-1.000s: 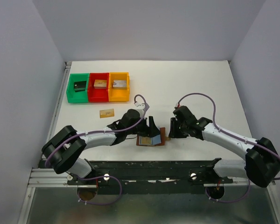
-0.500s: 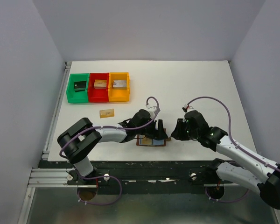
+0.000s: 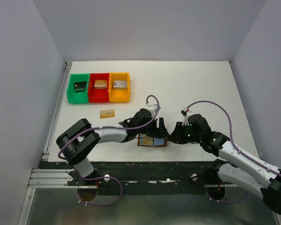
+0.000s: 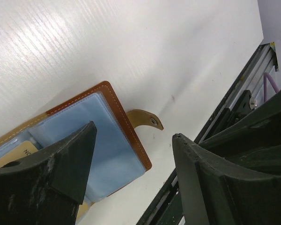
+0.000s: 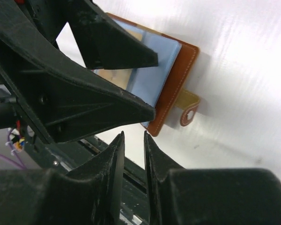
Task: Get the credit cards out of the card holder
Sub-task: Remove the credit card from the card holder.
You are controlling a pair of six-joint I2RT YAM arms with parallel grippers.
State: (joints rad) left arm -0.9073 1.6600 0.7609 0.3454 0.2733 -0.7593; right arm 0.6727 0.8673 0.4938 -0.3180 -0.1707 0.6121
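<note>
The card holder (image 3: 150, 142) lies open on the table near its front edge, brown leather with pale blue pockets (image 4: 107, 145) and a snap tab (image 4: 147, 119). A tan credit card (image 4: 19, 152) shows inside its left pocket. Another tan credit card (image 3: 107, 113) lies loose on the table, further left. My left gripper (image 3: 160, 129) is open over the holder's right half, one finger (image 4: 61, 159) above the blue pocket and the other (image 4: 210, 178) past the leather edge. My right gripper (image 5: 133, 136) hangs just right of the holder (image 5: 178, 75), open only a narrow slit, holding nothing.
Green (image 3: 77, 99), red (image 3: 99, 99) and orange (image 3: 119, 98) bins stand in a row at the back left, each with a flat card inside. The table's front edge and the black rail (image 3: 154, 165) run right below the card holder.
My left gripper has moved right, over the holder's right half. The right arm has swung nearer to the holder's right edge, and its jaws have narrowed.
</note>
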